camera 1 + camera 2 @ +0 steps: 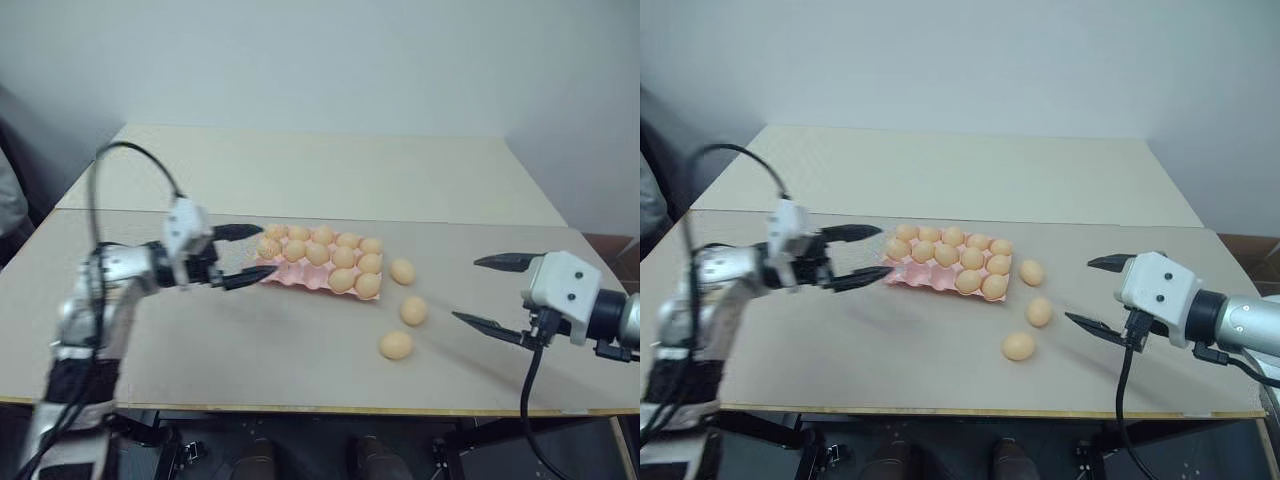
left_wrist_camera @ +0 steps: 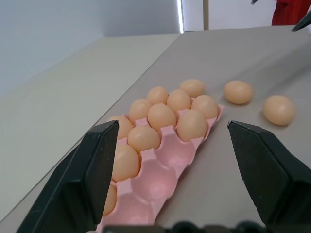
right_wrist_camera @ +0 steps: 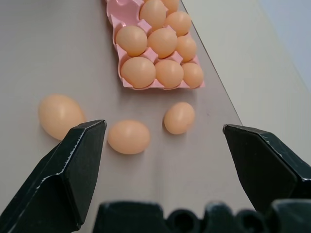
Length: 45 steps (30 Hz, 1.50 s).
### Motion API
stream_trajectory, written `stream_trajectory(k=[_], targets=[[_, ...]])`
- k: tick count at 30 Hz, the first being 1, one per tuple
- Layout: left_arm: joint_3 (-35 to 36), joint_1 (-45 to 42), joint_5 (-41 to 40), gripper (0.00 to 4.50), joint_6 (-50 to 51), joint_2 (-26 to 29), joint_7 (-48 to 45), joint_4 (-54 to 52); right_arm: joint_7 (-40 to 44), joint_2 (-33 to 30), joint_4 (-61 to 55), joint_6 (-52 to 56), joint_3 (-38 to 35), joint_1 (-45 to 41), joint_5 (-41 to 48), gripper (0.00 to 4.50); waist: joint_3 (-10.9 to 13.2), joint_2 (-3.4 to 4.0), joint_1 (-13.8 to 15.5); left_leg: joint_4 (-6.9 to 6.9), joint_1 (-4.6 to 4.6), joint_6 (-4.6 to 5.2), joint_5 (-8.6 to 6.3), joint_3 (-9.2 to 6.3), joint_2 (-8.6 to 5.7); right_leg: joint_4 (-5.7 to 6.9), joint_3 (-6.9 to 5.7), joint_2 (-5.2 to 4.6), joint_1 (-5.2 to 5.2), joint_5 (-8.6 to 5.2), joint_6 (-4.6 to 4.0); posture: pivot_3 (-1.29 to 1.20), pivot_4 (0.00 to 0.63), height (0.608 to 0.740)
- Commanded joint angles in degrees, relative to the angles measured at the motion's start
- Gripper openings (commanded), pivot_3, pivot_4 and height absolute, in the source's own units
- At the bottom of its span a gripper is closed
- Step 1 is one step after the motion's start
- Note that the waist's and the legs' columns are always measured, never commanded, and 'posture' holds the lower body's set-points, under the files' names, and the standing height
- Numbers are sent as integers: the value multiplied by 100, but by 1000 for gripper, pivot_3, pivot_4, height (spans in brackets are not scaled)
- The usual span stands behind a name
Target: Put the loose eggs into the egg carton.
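The pink egg carton (image 1: 290,278) lies mid-table with several tan eggs seated in its cups; the left wrist view shows bare cups (image 2: 165,174) at its near end. Three loose eggs (image 1: 402,271), (image 1: 413,311), (image 1: 396,345) rest on the table just right of the carton. My left gripper (image 1: 268,250) hovers at the carton's left end, open, nothing between its fingers. On the right, my right gripper (image 1: 466,290) stands open and empty, a short way right of the loose eggs and pointing toward them. The right wrist view shows the same three eggs (image 3: 129,137) ahead of the fingers.
Two tan tabletops meet along a seam (image 1: 480,222) behind the carton. The table's front edge (image 1: 330,408) runs close below the loose eggs. A pale wall stands behind the far table.
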Motion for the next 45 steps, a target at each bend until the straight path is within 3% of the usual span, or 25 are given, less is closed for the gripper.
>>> stream_trajectory(k=[1,7,19,26,32,40,43,45], targets=[[574,575,-423,3893,200,428,-155,-663,176,-145,31,-173,-279,37,21,4500,0,1,35,0,9,0,0,2,0,-1,0,-2,8,-2,-3,0,150,740],[1365,1550,-874,3893,468,875,-133,-1342,418,-238,195,-288,-357,84,54,4500,0,1,82,-1,11,-2,-1,5,4,-3,-1,-3,6,-23,-35,0,150,740],[1604,1808,-1501,3893,724,1062,-65,-1738,896,-281,178,-215,-172,105,387,4500,-1,2,102,-2,12,-2,-2,10,5,-3,1,-1,4,-26,-39,0,150,740],[1381,2106,-1658,3893,875,1258,-184,-2106,997,-188,228,-378,859,-182,267,4500,-1,2,84,-3,12,-3,-2,14,8,-2,4,-1,-2,-26,-40,0,150,740],[1237,2024,-1679,3893,926,1253,-43,-2201,910,112,757,-816,2094,-842,-408,4500,-1,2,89,-3,11,-3,-2,15,7,-2,4,0,-4,-27,-42,0,150,740],[1275,2146,-1785,3893,991,1268,-4,-2293,913,564,1338,-1210,2978,-1331,-950,4500,-1,2,94,-4,8,-2,-2,16,7,-1,4,1,-7,-27,-42,0,150,740],[1337,2234,-1855,4460,1038,1293,-33,-2317,889,633,1544,-1360,3202,-1415,-1192,4500,-1,2,95,-4,9,-2,-2,16,7,0,4,1,-7,-27,-42,0,150,740],[1364,2284,-1810,4484,999,1292,-15,-2331,871,702,1653,-1396,3305,-1491,-1258,4500,-1,2,95,-4,8,-2,-2,17,7,-1,4,1,-7,-27,-42,0,150,740]])
